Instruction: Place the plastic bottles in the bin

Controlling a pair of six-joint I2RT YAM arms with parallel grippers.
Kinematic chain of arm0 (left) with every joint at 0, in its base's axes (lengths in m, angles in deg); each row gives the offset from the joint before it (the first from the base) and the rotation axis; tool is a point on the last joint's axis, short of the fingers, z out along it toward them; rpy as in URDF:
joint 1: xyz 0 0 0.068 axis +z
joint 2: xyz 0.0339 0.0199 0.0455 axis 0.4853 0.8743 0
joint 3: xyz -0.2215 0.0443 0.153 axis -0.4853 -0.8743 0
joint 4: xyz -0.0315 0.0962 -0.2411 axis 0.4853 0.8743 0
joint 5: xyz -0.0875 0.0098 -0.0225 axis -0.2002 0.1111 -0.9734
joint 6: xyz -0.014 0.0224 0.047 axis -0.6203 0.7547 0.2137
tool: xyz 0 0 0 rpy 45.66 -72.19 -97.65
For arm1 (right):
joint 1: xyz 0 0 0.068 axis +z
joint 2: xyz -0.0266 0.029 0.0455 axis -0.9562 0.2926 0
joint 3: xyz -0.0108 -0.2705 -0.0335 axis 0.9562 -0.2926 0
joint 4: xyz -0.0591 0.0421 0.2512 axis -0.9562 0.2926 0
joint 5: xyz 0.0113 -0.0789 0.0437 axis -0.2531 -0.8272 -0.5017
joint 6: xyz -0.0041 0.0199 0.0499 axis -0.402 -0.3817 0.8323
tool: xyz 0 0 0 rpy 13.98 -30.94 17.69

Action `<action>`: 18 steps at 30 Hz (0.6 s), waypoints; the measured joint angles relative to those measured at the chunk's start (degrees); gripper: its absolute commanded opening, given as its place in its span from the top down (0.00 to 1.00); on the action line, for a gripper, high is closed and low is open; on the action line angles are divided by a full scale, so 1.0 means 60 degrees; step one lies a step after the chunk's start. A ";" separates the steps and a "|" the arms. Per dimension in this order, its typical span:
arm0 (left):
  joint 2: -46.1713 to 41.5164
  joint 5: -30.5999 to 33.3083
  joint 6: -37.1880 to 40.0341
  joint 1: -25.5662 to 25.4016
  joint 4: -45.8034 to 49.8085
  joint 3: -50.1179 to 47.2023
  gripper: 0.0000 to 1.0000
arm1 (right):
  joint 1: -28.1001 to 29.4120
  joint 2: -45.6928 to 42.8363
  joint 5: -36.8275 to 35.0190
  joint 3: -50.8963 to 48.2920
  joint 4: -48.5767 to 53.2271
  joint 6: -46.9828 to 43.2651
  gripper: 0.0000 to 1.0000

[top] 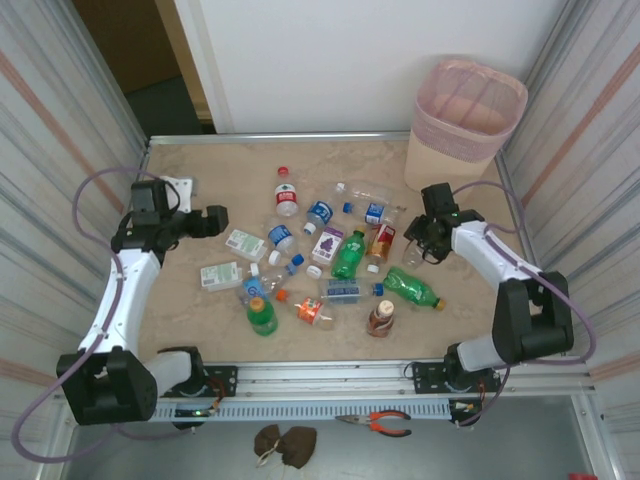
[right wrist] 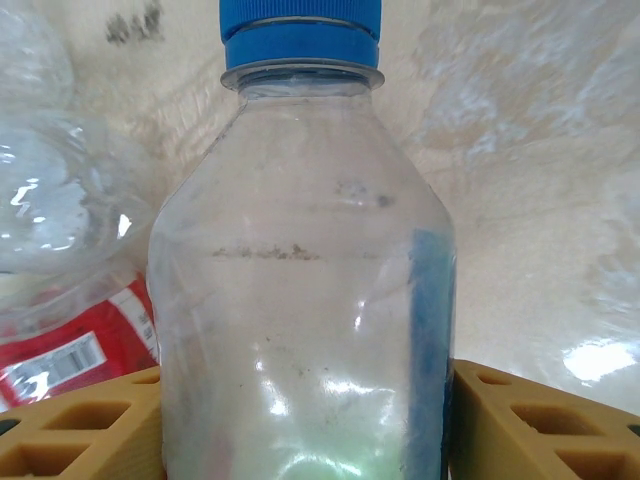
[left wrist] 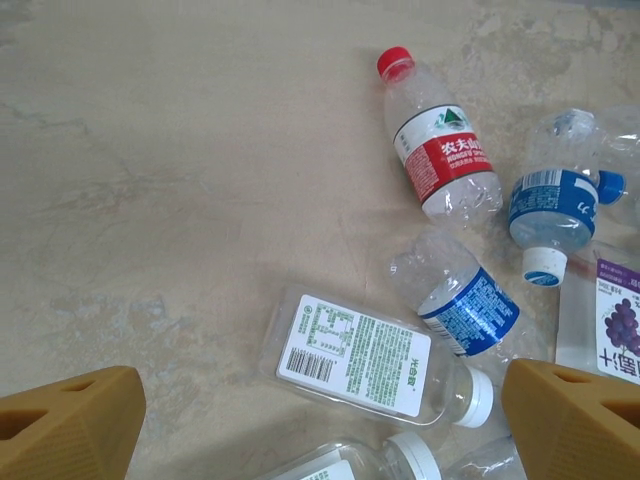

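**Right jaws on a bottle, left jaws wide**

Right gripper [right wrist: 305,425] pressed against both sides of a clear blue-capped bottle [right wrist: 300,250], just on the near side of the bin [top: 445,160]. Left gripper [left wrist: 320,418] spread wide above the table [top: 200,170], well left of the bin. Other plastic bottles [top: 348,258] lie scattered near-left of the bin.

There is one bin [top: 468,120], at about one o'clock on the one table [top: 200,165]. The plastic bottles [top: 320,212] lie in the middle. I count about seventeen, but some clear ones overlap, so I cannot be sure. Three are green bottles [top: 348,257]. One is a brown bottle [top: 380,318]. There are two robot arms, a left arm [top: 125,290] and a right arm [top: 490,250]. One pair of pliers [top: 375,423] lies at six o'clock.
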 measured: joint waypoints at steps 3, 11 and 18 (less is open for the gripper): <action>-0.0157 -0.0004 -0.0036 0.0000 -0.0120 -0.0087 0.07 | -0.0313 -0.0499 -0.0040 0.0634 0.0550 -0.0280 0.39; -0.0182 -0.0084 -0.0106 0.0000 -0.0186 -0.0117 0.07 | -0.1504 -0.0933 0.0270 0.3697 0.1461 -0.1093 0.41; -0.0182 -0.0178 -0.0106 0.0000 -0.0222 -0.0117 0.07 | -0.2328 0.0339 0.0973 0.7249 0.1701 -0.1563 0.41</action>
